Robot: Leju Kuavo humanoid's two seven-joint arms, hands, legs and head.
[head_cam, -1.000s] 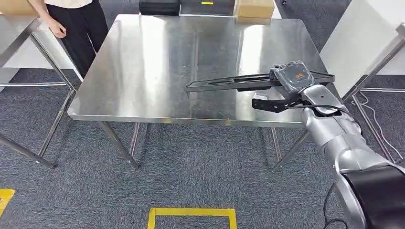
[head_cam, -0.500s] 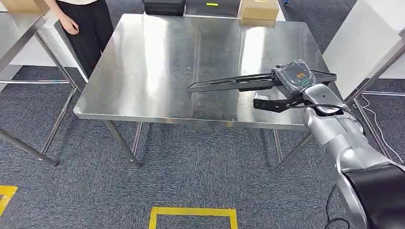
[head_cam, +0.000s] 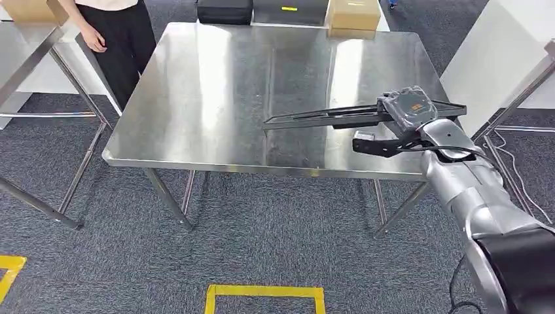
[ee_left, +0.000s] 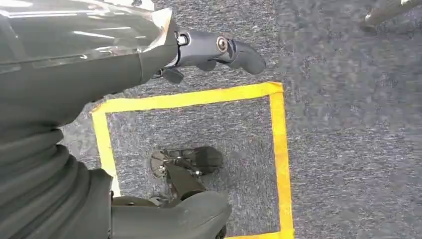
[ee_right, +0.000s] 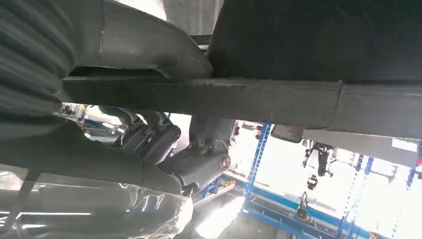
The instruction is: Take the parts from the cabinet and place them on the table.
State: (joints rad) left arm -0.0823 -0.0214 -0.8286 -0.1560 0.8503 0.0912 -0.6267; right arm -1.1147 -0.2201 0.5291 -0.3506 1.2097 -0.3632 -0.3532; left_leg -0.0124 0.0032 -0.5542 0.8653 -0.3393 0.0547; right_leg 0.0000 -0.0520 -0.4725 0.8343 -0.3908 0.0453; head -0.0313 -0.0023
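A long flat black part [head_cam: 327, 118] hangs level a little above the right half of the steel table [head_cam: 216, 78]. My right hand [head_cam: 407, 112] grips its right end, over the table's right front corner. In the right wrist view the part's dark underside [ee_right: 298, 99] crosses the picture, with my right hand [ee_right: 164, 144] closed around it. My left hand [ee_left: 214, 50] hangs above the carpet with its fingers extended and nothing in them.
A person in black trousers [head_cam: 111, 33] stands at the table's far left corner. A second steel table [head_cam: 26, 46] lies to the left. Black cases [head_cam: 226, 10] and a cardboard box [head_cam: 353, 13] sit beyond the far edge. Yellow tape [head_cam: 262, 291] marks the carpet.
The camera has shifted, so the whole scene slid a little right and down. My right hand and the part have edged slightly right over the table's front right area.
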